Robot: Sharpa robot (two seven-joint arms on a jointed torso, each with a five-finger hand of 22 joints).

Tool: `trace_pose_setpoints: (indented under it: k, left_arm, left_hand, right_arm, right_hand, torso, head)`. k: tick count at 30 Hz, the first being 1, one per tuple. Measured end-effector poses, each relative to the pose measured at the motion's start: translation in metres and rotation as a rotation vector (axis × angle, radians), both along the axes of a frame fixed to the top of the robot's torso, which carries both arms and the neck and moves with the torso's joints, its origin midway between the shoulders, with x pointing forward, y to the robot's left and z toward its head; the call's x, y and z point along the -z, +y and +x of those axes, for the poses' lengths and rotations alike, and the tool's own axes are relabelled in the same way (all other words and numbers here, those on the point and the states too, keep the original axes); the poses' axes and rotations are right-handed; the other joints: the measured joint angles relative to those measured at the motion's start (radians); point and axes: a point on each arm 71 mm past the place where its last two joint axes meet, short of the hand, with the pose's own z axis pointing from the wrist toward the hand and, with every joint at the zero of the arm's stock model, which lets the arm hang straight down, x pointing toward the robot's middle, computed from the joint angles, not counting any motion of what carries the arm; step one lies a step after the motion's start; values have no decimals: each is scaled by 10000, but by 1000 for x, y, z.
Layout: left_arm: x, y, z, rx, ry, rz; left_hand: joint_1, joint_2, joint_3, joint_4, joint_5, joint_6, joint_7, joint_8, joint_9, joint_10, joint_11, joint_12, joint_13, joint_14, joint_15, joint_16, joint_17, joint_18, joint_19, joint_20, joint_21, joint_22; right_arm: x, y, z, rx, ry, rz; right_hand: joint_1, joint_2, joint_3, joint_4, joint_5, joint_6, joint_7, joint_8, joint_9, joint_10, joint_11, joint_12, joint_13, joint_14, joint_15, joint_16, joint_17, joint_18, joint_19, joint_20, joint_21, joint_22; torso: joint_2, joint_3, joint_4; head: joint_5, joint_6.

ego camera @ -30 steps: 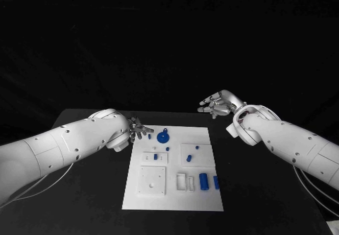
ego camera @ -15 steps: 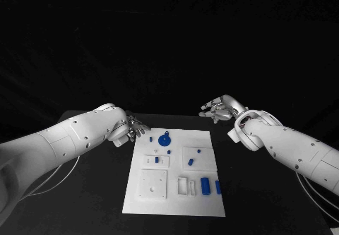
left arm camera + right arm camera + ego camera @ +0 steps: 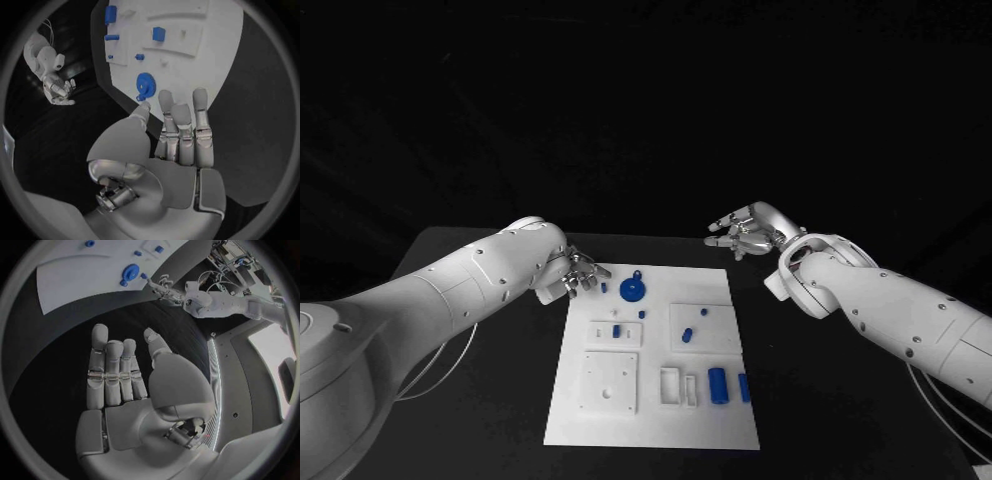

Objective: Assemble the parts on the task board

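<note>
Black table (image 3: 473,400), white task board (image 3: 653,420): left hand (image 3: 574,273) open beside the blue gear (image 3: 633,291); right hand (image 3: 744,227) open, empty, beyond the board's far corner.

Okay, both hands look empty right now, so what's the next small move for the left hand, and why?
Probably ease the left hand toward the small blue peg and close its fingers on it. The hand is open, holds nothing, and hovers at the task board's far left corner, with that peg the nearest part.

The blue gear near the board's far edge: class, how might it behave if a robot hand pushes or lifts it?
The blue gear lies flat, so it would likely slide, not roll. It looks small and rigid, probably light. Its thin profile may make it awkward to pinch off the task board.
</note>
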Motion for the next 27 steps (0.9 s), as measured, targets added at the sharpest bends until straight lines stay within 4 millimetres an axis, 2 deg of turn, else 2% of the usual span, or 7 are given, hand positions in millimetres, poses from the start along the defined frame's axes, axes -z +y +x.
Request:
trace_pose_setpoints:
  k: [8,21,27]
  left_arm:
    - [4,2,1,-7,144,95]
    - [5,5,2,19,136,238]
    - [5,4,2,75,163,258]
  left_hand:
    - [-90,-90,47,243,-103,118,-28,16,-96,0,0,0,11,0,-1,41,-23,0,0,0,0,-1]
    - [-128,-128,97,347,-103,154,-63,105,-127,1,0,0,9,1,-1,41,-49,0,0,-1,0,-2]
    - [169,262,208,69,-103,345,-109,200,-98,1,-1,0,8,-19,-22,78,-61,1,-1,-1,1,-3]
  right_arm:
    - [-3,1,-1,-30,-79,22]
    - [-5,3,-1,-47,-143,47]
    - [-5,4,0,-56,-149,60]
  right_hand:
    - [0,0,-41,41,0,1,-1,0,0,0,0,0,1,0,0,0,-12,-1,72,-1,-1,23]
    - [0,0,-12,69,0,5,-5,0,0,0,0,0,-10,0,0,0,-11,-1,72,-1,-1,22]
    - [0,0,-12,69,0,6,-6,0,0,0,0,0,-10,0,0,0,-11,-1,71,-1,0,22]
  torso:
    - [108,-5,-85]
    - [142,-14,-99]
    - [143,-20,-100]
  head:
    - [43,75]
    - [24,89]
    - [18,87]
